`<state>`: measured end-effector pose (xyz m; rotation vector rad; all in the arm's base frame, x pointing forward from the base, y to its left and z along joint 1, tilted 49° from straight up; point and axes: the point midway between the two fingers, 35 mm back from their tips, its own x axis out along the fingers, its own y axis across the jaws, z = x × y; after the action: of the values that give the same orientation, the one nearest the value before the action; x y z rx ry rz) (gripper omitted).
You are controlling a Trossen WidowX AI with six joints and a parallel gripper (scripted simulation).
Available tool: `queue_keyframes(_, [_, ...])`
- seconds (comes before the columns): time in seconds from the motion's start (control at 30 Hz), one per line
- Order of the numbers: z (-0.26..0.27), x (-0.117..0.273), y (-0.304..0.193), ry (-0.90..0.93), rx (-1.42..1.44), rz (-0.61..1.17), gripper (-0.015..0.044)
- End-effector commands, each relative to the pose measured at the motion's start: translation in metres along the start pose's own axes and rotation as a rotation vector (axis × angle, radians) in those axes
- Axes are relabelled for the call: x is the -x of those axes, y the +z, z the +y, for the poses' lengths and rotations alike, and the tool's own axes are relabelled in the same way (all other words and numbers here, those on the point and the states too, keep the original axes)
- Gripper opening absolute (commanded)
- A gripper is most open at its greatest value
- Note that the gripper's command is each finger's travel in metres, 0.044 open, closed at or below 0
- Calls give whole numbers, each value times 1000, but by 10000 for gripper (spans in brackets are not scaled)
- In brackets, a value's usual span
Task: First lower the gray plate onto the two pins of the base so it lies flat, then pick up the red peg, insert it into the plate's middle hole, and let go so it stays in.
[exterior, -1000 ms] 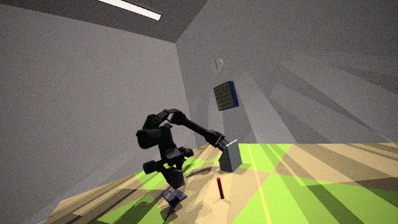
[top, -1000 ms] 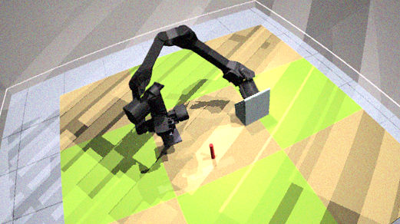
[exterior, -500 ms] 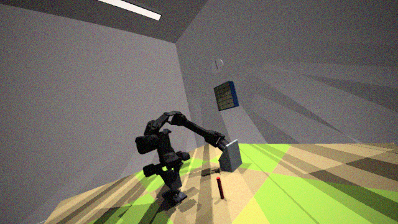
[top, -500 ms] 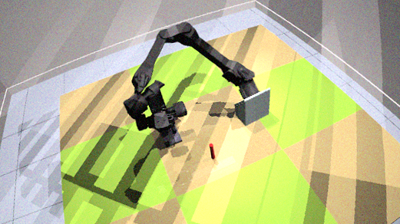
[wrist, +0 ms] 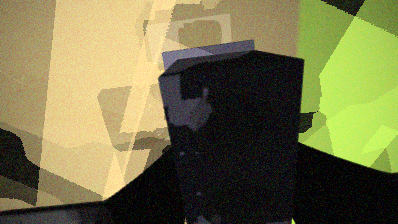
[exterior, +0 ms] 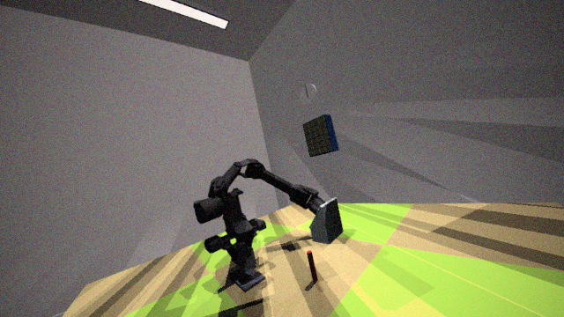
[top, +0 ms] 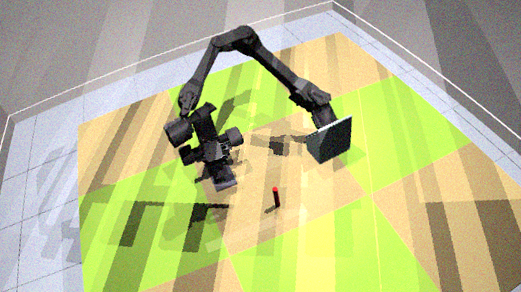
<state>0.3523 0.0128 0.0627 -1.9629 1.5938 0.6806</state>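
Standing on tan-and-green patchwork floor point(top: 306, 261), gray walls around — gripper point(top: 325, 124) clamped on gray plate point(top: 331, 140), held edge-up; red peg point(top: 276, 196) upright nearby; fingers hidden behind plate.

A bare test room is showing here: plain gray walls point(exterior: 110, 132) are closing in a pale tiled floor point(top: 31, 161), a green-and-tan patterned mat point(top: 306, 261) is lying across it, and a strip light point(exterior: 185, 13) is glowing overhead.
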Motion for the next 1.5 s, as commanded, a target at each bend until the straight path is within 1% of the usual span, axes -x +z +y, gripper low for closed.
queue_keyframes(0.0, [2, -2, -8, -7, 11, 8, 0])
queue_keyframes(0.9, [1, -2, -10, -7, 11, 8, 0])
queue_keyframes(1.47, [1, -26, -10, -7, 11, 9, 0])
